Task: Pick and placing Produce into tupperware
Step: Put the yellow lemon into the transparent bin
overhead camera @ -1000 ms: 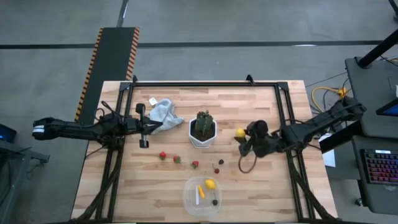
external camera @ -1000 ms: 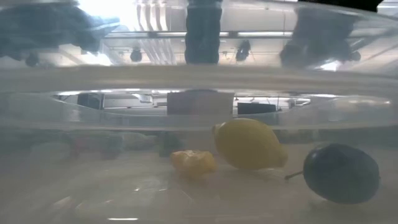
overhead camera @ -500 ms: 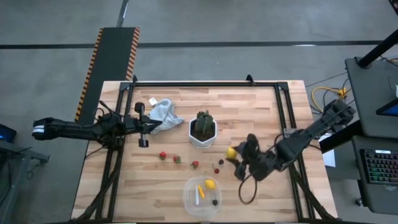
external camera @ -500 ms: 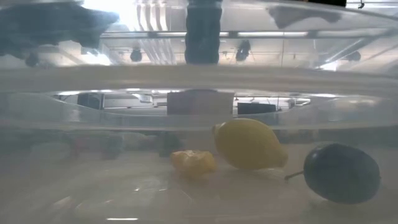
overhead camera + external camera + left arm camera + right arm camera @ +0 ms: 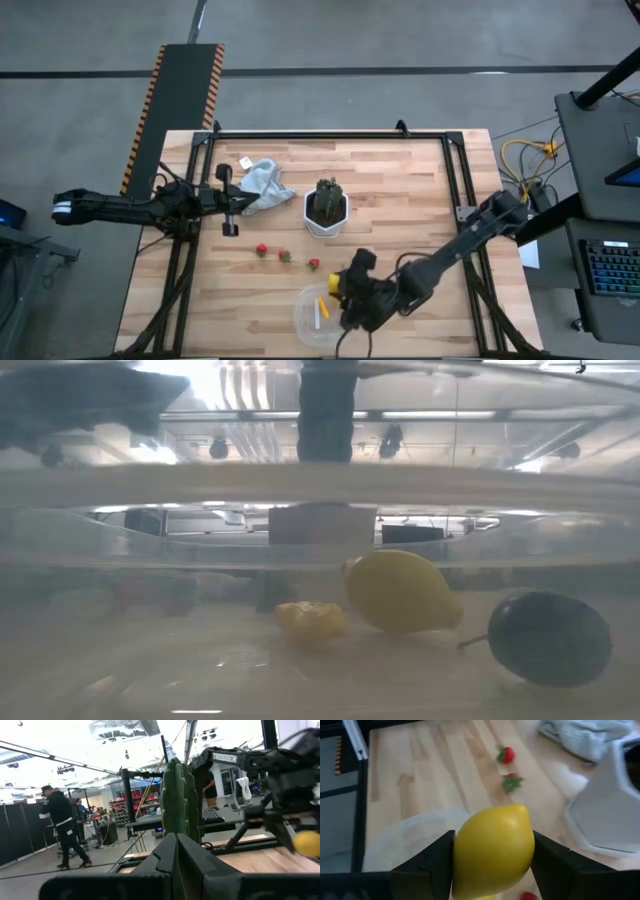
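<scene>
My right gripper (image 5: 343,290) hangs over the far right rim of the clear round tub (image 5: 318,318) and is shut on a yellow lemon (image 5: 492,851). Seen through the tub wall in the low view, another lemon (image 5: 400,592), a thin yellow piece (image 5: 312,620) and a dark berry (image 5: 548,638) lie on the tub's floor. Three small strawberries (image 5: 262,250) (image 5: 285,257) (image 5: 313,264) lie on the wood, left of the gripper and beyond the tub. My left gripper (image 5: 250,203) waits, shut, at the table's left side beside a grey cloth (image 5: 262,180). My right gripper pinches the lemon across its middle (image 5: 470,855) between the two fingers (image 5: 437,860), one on each side. The lemon is lifted clear, above the tub's rim (image 5: 410,832).
A white hexagonal pot with a green spiky plant (image 5: 326,208) stands mid-table, beyond the tub. The dark frame rails (image 5: 455,190) run along the table's sides. Bare wood lies left of the tub. People stand in the room beyond, in the left wrist view.
My right gripper has carried the lemon from right of the plant pot toward the table's near edge and leftward, ending over the tub's rim. The arm has stretched out across the table. The fruit in the tub has stayed still.
</scene>
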